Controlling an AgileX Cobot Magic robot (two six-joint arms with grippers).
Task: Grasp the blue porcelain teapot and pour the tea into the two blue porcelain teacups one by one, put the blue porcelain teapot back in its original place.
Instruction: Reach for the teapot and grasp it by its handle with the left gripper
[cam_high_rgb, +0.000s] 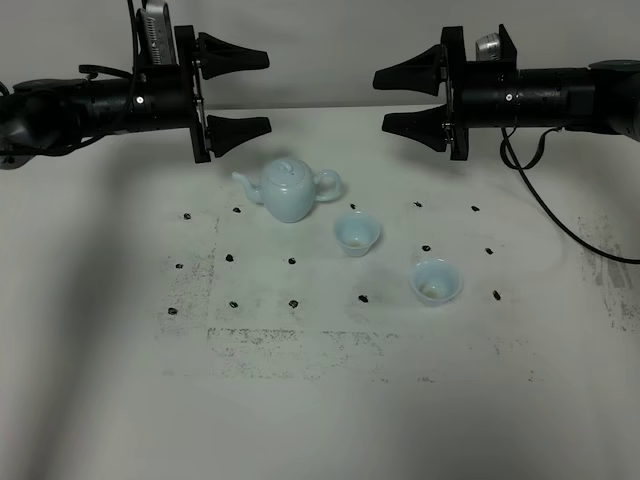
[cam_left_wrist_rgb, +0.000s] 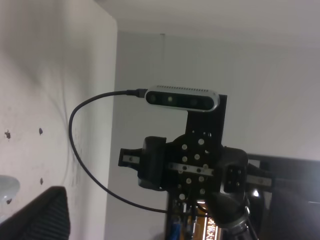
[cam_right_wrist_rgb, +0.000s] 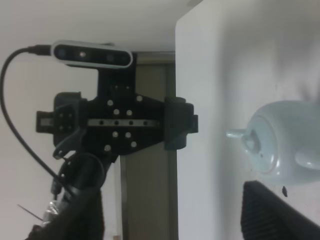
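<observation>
The blue porcelain teapot (cam_high_rgb: 290, 190) stands upright on the white table, spout to the left and handle to the right. It also shows in the right wrist view (cam_right_wrist_rgb: 280, 145). One blue teacup (cam_high_rgb: 356, 233) stands just right of and in front of the teapot. The second teacup (cam_high_rgb: 436, 281) stands further right and nearer the front. My left gripper (cam_high_rgb: 268, 92) is open and empty, hovering behind and left of the teapot. My right gripper (cam_high_rgb: 380, 101) is open and empty, hovering behind and right of it. The two grippers face each other.
Small black marks (cam_high_rgb: 292, 261) dot the white table (cam_high_rgb: 320, 400) around the teapot and cups. Grey smudges lie on the table's front part. A black cable (cam_high_rgb: 545, 205) hangs from the right arm over the table's right side. Each wrist view shows the opposite arm's camera mount (cam_left_wrist_rgb: 182, 97).
</observation>
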